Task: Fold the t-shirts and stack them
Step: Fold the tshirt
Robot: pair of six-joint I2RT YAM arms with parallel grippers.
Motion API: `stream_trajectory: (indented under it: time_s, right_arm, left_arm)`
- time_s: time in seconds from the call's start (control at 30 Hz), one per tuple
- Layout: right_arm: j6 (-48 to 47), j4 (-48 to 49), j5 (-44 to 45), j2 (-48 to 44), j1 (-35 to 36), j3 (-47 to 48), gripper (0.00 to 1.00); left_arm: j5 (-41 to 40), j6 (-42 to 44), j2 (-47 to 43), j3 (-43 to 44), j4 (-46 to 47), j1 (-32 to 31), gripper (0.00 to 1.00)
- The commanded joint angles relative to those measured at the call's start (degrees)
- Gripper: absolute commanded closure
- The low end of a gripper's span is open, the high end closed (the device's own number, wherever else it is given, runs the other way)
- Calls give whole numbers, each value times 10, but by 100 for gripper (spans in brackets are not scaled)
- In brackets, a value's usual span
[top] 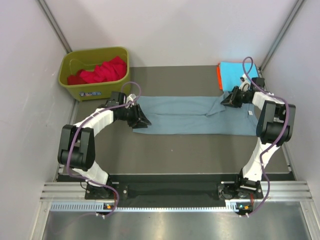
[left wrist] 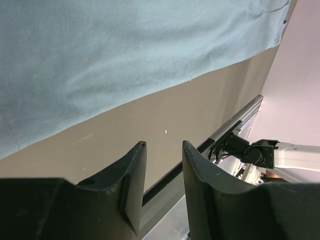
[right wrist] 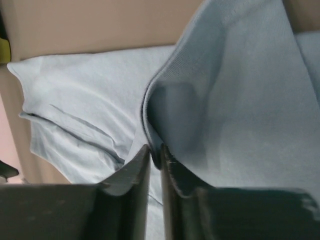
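Note:
A dusty grey-blue t-shirt [top: 190, 116] lies spread in a long strip across the middle of the table. My right gripper [top: 227, 99] is at its right part, shut on a raised edge of the cloth [right wrist: 210, 85]; the fabric is pinched between the fingertips of the right gripper [right wrist: 156, 150]. My left gripper [top: 141, 120] is at the shirt's left end, jaws apart with nothing between them [left wrist: 164, 150], and the shirt [left wrist: 125, 50] lies beyond its tips. A folded cyan t-shirt [top: 237, 73] sits on an orange one [top: 219, 77] at the back right. Red t-shirts [top: 102, 70] lie in the bin.
The olive-green plastic bin [top: 95, 91] stands at the back left corner. White walls close in the table on the left, right and back. An aluminium rail [top: 170, 192] with the arm bases runs along the near edge.

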Motion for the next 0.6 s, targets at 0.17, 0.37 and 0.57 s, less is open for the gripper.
stream_trajectory:
  time_s: [0.17, 0.37, 0.57]
  right_arm:
    - [47, -13, 25, -49, 8, -34, 100]
    - [128, -29, 83, -123, 8, -85, 100]
    - [239, -39, 133, -169, 7, -134, 100]
  left_arm:
    - [27, 0, 25, 14, 37, -1, 60]
    - [41, -5, 38, 2, 65, -1, 60]
    - [52, -8, 48, -12, 86, 0, 60]
